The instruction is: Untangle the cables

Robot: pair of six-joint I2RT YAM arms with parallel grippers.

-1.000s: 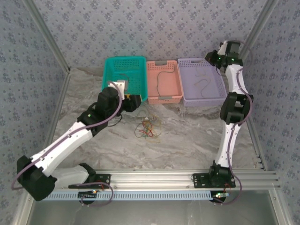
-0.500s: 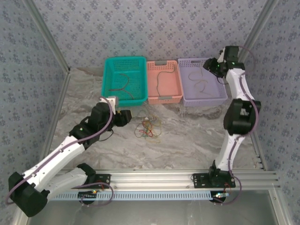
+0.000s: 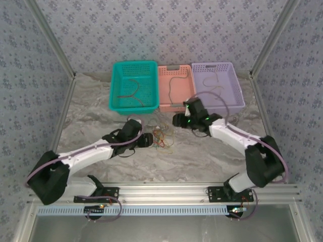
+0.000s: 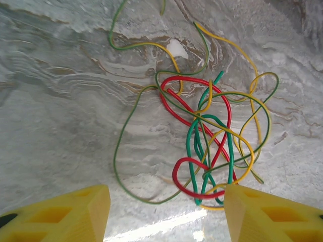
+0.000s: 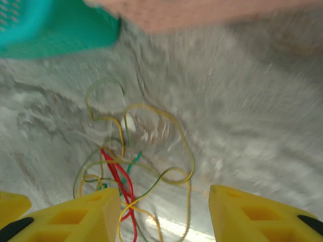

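The tangled cables (image 3: 161, 136) lie as a small knot of red, green and yellow wires on the marble table, in front of the baskets. In the left wrist view the knot (image 4: 206, 174) sits just ahead of my open left gripper (image 4: 166, 204), its nearest red loop close to the right finger (image 4: 267, 212). From above, the left gripper (image 3: 148, 140) is at the knot's left edge. My right gripper (image 3: 177, 120) hovers just right of and behind the knot. It is open over the wires (image 5: 119, 177), with yellow loops between its fingers (image 5: 164, 214) in that blurred view.
Three baskets stand side by side at the back: teal (image 3: 115, 85) with a brown cable (image 3: 132, 91), pink (image 3: 193, 91) with one cable (image 3: 173, 85), purple (image 3: 237, 85) with one cable (image 3: 212, 86). The teal basket's corner (image 5: 50, 30) is near the right gripper.
Both arms have swung from the baskets down to the tangle, the left from the teal basket, the right from the purple one. The right gripper has opened wider.
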